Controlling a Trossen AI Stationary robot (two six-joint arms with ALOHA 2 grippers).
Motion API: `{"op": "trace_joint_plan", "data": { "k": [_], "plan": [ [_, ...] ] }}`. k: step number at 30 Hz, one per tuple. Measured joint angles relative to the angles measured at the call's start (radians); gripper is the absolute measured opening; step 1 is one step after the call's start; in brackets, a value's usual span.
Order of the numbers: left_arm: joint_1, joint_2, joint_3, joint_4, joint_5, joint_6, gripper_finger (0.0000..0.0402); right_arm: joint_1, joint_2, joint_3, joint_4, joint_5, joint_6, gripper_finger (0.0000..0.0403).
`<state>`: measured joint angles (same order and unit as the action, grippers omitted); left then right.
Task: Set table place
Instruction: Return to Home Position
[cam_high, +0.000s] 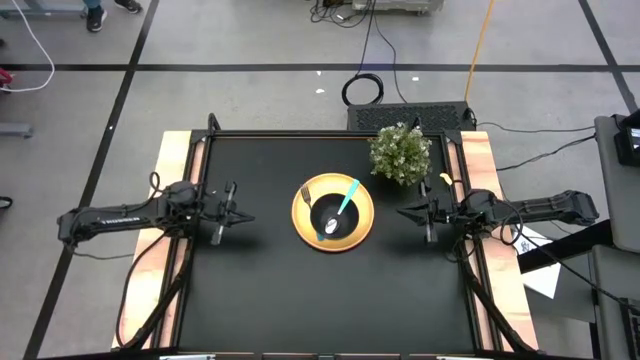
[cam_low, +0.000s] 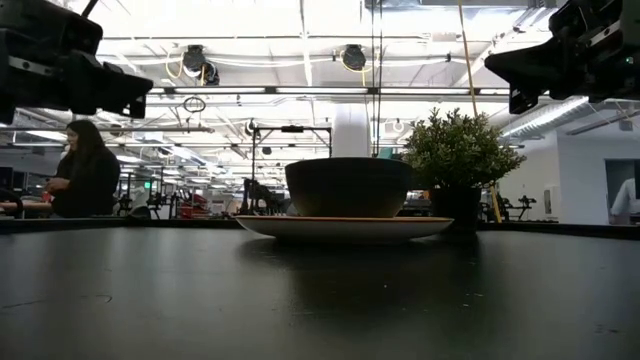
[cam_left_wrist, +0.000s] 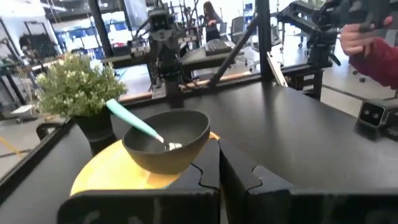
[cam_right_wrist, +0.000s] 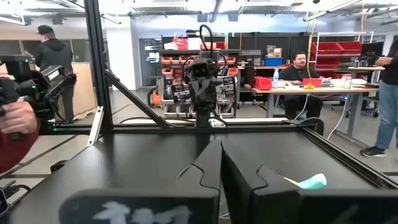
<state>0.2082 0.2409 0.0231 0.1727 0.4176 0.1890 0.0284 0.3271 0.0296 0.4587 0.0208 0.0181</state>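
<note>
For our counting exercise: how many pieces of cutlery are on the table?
2. The fork lies on the yellow plate beside the black bowl; the spoon rests in that bowl. None seems hidden.

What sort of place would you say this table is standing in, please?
Most likely a robotics lab or workshop in an open industrial hall: shelves of red bins behind a person at a workbench, exposed ceiling pipework, and cables trailing over the floor.
</note>
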Motion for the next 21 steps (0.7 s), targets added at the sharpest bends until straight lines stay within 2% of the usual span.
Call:
{"op": "trace_joint_plan", "data": {
  "k": [7, 14, 21],
  "plan": [
    [-0.046, 0.000, 0.000, 0.090, -0.048, 0.024, 0.0001, 0.000, 0.000, 0.000, 0.019, 0.000, 0.002, 0.0000],
    [-0.082, 0.000, 0.000, 0.090, -0.096, 0.031, 0.0001, 0.000, 0.000, 0.000, 0.041, 0.000, 0.000, 0.0000],
    [-0.086, 0.000, 0.000, 0.081, -0.097, 0.010, 0.0005, 0.000, 0.000, 0.000, 0.016, 0.000, -0.011, 0.0000]
  ]
}}
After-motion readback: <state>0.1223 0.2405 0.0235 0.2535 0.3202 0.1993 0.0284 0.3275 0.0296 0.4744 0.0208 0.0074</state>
